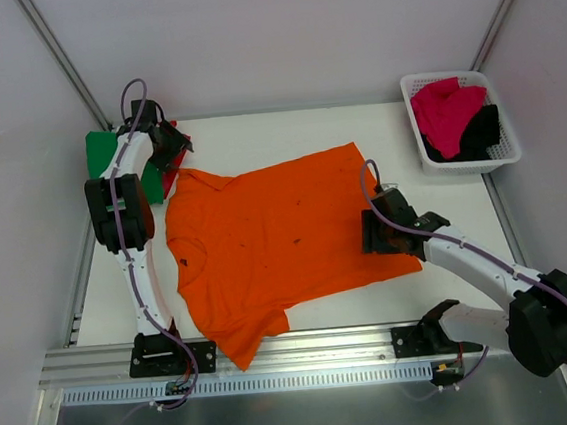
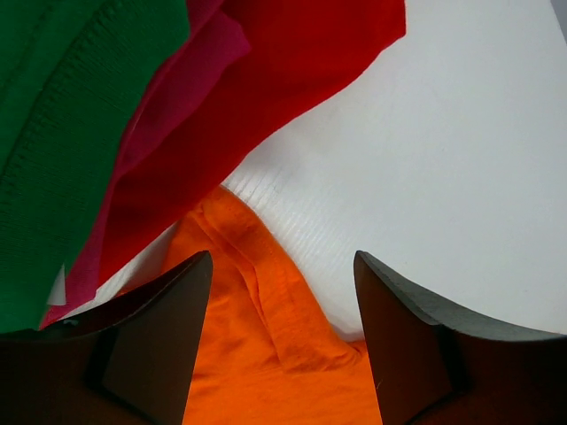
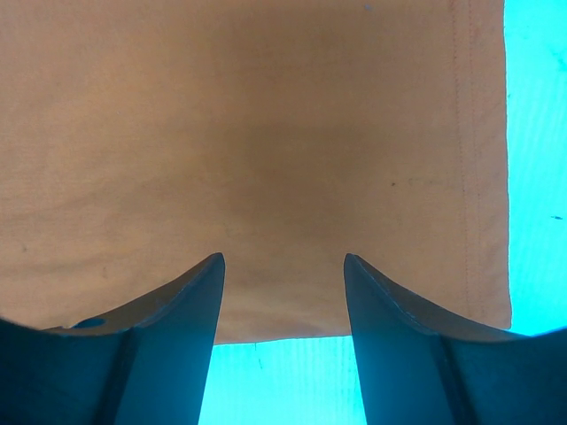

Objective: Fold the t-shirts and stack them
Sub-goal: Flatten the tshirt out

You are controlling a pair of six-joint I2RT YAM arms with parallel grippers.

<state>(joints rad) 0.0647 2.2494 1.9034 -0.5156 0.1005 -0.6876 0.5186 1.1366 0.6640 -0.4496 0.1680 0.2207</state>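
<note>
**foldbot_fan:** so where's the orange t-shirt (image 1: 276, 238) at?

**yam_lurker:** It's spread mostly flat across the middle of the desk (image 1: 285, 127), a bit skewed. The collar is toward the left of the overhead frame, and one sleeve hangs over the near edge at the bottom. There are a few wrinkles, and I don't see any fold in it.

**foldbot_fan:** and the hands?

**yam_lurker:** The left hand (image 2: 283, 266) is in the upper left of the overhead view, at the shirt's far corner. Its wrist cam shows the fingers (image 2: 168, 336) spread apart with a rumpled orange edge lying between them. They aren't pinching anything. The right hand (image 1: 374, 232) is over the shirt's right edge. Its fingers are apart too, and the hem corner sits flat under them with nothing gripped.

**foldbot_fan:** other shirts?

**yam_lurker:** There's a green tee (image 1: 102, 150) in the upper left with a red tee (image 2: 266, 80) partly under it, just beside the orange corner. Whether red touches orange, I can't tell. A pink tee (image 1: 445, 112) and a black tee (image 1: 482, 133) are bunched in the white basket (image 1: 504, 156) at the upper right, well apart from the rest.
</note>
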